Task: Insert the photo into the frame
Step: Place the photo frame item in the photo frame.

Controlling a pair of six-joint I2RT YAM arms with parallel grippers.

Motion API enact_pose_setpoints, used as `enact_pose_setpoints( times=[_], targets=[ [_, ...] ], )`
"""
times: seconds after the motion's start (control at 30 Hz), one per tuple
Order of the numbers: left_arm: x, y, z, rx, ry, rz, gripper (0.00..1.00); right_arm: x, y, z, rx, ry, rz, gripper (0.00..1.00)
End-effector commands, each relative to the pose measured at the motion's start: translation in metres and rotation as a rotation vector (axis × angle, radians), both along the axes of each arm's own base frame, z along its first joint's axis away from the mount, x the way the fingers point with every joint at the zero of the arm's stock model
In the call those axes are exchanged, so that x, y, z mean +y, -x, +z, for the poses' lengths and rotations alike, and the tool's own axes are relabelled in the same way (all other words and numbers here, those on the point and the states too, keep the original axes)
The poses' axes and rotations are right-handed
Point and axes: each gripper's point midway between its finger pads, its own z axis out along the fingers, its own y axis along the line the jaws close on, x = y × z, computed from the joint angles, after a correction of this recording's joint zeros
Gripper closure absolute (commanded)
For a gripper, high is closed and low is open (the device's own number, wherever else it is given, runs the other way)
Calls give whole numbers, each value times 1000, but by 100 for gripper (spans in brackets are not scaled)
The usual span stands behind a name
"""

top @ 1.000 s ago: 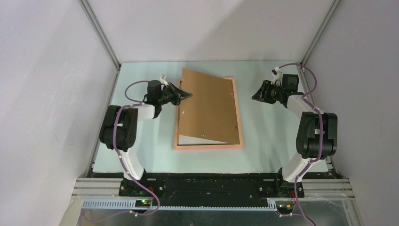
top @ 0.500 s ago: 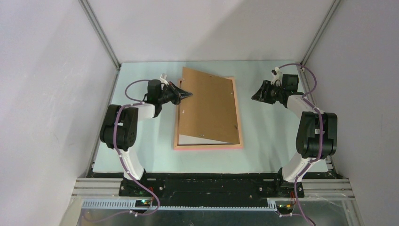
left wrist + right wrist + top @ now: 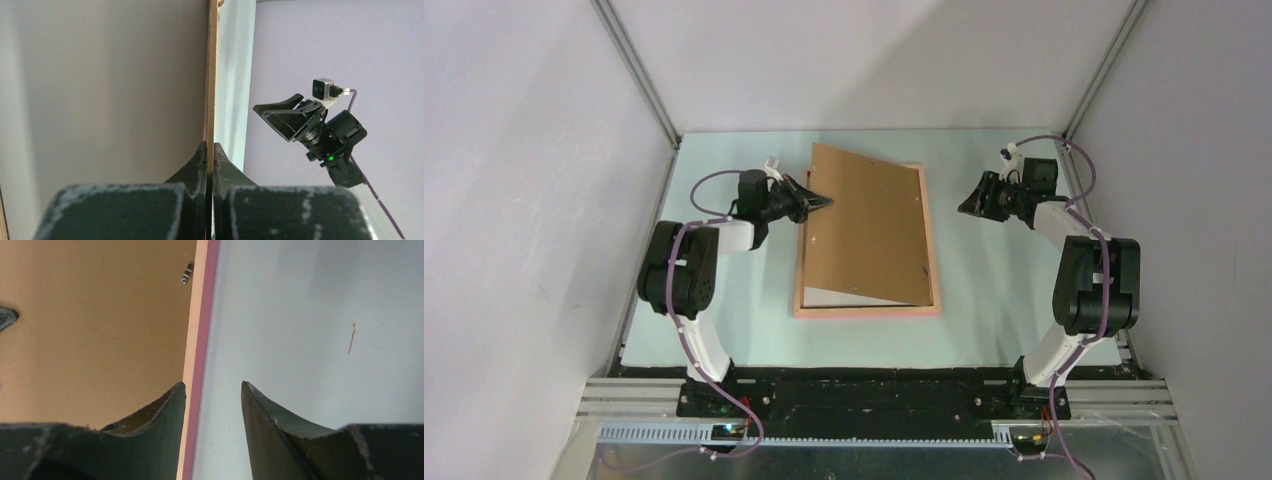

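My left claw (image 3: pixel 822 202) is clenched on the left edge of the one brown backing board (image 3: pixel 869 225), holding it tilted above the single pink frame (image 3: pixel 869 311), which lies flat on the table (image 3: pixel 994 300); only my left wrist view shows that board edge-on in my grip. My right claw (image 3: pixel 971 206) hangs spread and empty beside the frame's right side, and its wrist view catches one of the small metal tabs (image 3: pixel 187 273) on the board. The pale strip under the board's near edge is probably the photo (image 3: pixel 829 297), inside the frame.

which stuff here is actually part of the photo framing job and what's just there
Job: pink frame; brown backing board, pinched in left gripper; pale sheet under it, likely the photo; open right gripper.
Just there: table; purple cables.
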Motion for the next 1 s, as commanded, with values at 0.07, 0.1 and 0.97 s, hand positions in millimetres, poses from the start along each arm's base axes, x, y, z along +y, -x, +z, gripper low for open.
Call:
enact_pose_setpoints(
  times=[0.07, 0.1, 0.97],
  targets=[
    [-9, -10, 32, -113, 32, -34, 100, 0, -4, -1, -23, 2, 13, 51],
    [-9, -10, 32, -112, 32, -33, 100, 0, -4, -1, -21, 2, 14, 51],
    [-1, -3, 20, -97, -26, -3, 65, 0, -3, -3, -15, 5, 14, 51]
  ],
)
